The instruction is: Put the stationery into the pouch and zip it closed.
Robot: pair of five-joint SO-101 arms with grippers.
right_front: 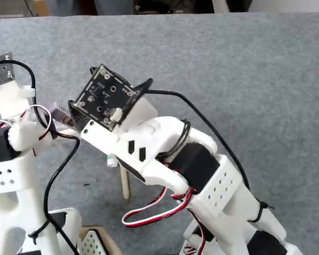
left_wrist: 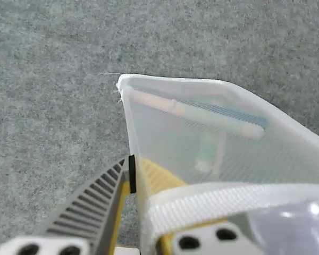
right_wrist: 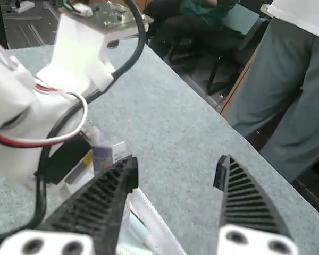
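Left claw [left_wrist: 137, 172] is pinching the edge of the mesh pouch [left_wrist: 218, 149], its ribbed black finger [left_wrist: 95, 212] pressing the fabric against the yellow jaw. The pouch is being held over the grey table [left_wrist: 42, 79]. A white pen [left_wrist: 202, 112] is lying inside it near the upper rim, and another pale piece is showing through the mesh beside it. A white strap [left_wrist: 228, 199] is running across the pouch closest to the lens.

In the right wrist view, the right claw [right_wrist: 176, 166] is hovering with its two black fingers spread wide, just over the pouch's zip edge [right_wrist: 149, 218].

From above, the left arm [right_front: 13, 159] is standing at 9 o'clock. The right arm [right_front: 165, 154] is stretching from 5 o'clock toward 10 o'clock, its wrist close beside the left arm. A thin wooden stick [right_front: 124, 183] is lying on the table around 6 o'clock, partly under the right arm.
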